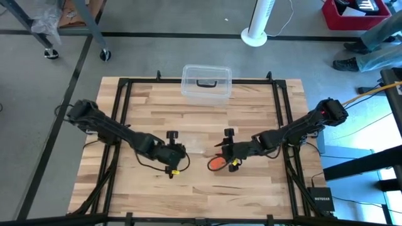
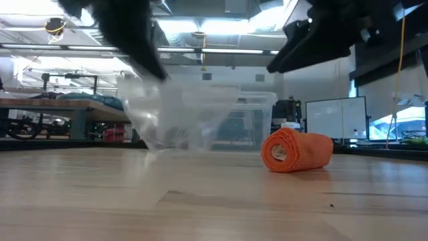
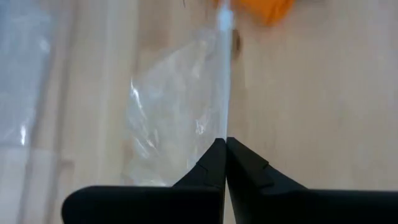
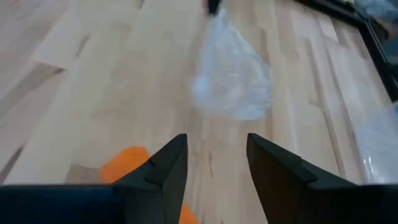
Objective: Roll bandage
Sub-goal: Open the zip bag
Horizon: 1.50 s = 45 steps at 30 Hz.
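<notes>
High view, bandage [image 1: 218,164]: rolled into a small orange cylinder, lying on the wooden table [image 1: 144,94] toward its near edge, a little right of the middle.
High view, right gripper [image 1: 227,153]: just over the roll's far side, fingers apart, gripping nothing.
High view, left gripper [image 1: 183,152]: left of the roll, pinched on the edge of a clear plastic bag [image 1: 196,145] that lies between the two grippers.
High view, surroundings: a clear plastic box [image 1: 206,83] with a dark handle sits at the table's far edge, well apart from the roll.
Low view, bandage [image 2: 297,151]: on its side on the table, spiral end facing the camera, nothing touching it.
Low view, obstruction: the clear bag [image 2: 175,114] hangs lifted left of the roll, partly veiling the box behind.
Left wrist view, left gripper [image 3: 224,149]: fingertips clenched together on the bag's thin edge [image 3: 224,81]; orange roll [image 3: 261,9] beyond.
Right wrist view, right gripper [image 4: 216,152]: fingers spread and empty, bandage [image 4: 124,163] beside one finger, bag [image 4: 231,68] farther off.
</notes>
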Available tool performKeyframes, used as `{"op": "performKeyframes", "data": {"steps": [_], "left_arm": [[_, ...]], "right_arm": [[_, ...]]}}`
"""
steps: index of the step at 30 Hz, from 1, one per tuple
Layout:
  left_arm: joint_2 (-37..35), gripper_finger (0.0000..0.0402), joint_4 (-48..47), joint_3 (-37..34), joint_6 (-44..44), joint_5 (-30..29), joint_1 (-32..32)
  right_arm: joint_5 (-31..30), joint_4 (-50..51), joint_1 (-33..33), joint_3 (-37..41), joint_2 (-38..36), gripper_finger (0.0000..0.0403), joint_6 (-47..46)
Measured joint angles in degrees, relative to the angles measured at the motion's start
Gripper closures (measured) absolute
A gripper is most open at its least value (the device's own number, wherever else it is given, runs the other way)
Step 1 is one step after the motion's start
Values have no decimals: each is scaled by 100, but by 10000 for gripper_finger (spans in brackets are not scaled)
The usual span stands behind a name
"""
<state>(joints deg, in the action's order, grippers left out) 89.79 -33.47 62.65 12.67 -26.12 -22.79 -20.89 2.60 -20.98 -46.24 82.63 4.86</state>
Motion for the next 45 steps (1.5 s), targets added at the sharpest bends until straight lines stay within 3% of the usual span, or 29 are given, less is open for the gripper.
{"op": "performKeyframes", "data": {"steps": [9,17,32,39,45], "left_arm": [[-739,401,2,18,-85,2,-44],[-772,401,10,18,-64,8,-59],[-772,401,281,18,-68,2,-87],[-772,401,292,24,-107,-1,-87],[-775,401,295,24,-90,-1,-87]], "right_arm": [[-49,-477,22,0,137,236,117],[143,-1664,78,2,613,236,303],[153,-1966,200,4,952,239,160],[373,-2222,200,4,968,290,253],[365,-2089,229,2,968,362,314]]}}
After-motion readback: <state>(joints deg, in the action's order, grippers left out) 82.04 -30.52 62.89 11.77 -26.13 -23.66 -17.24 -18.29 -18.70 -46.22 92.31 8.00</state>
